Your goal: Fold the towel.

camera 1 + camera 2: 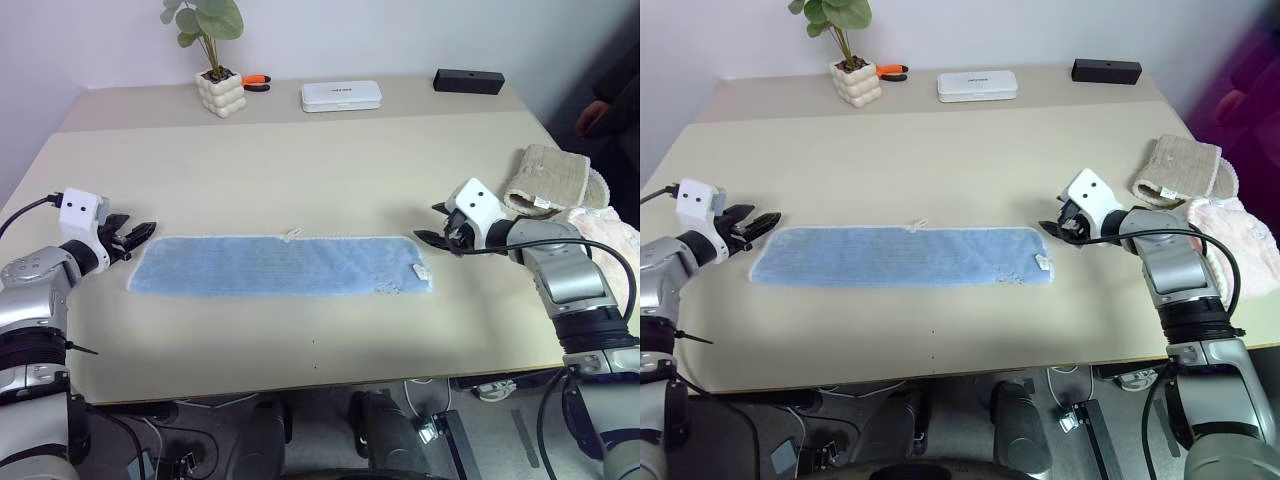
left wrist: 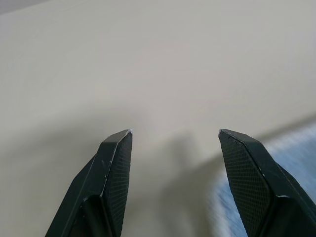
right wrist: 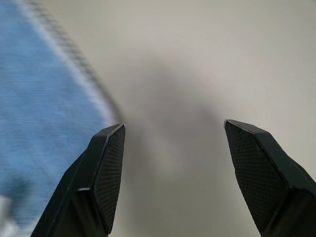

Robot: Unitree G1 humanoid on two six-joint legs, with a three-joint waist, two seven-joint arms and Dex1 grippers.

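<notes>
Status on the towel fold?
Left gripper and right gripper open, empty, one off each short end. Towel flat in a long strip on the table. Nothing in the way.

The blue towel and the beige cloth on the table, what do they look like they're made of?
The towel looks like soft terry or microfibre: a matte, fuzzy light blue pile with faint ribs, whitish stitched edging and a small white tag. The beige cloth seems a thicker ribbed knit or woven fabric, also matte, judging by its raised parallel ridges. Exact fibres can't be told from here.
</notes>
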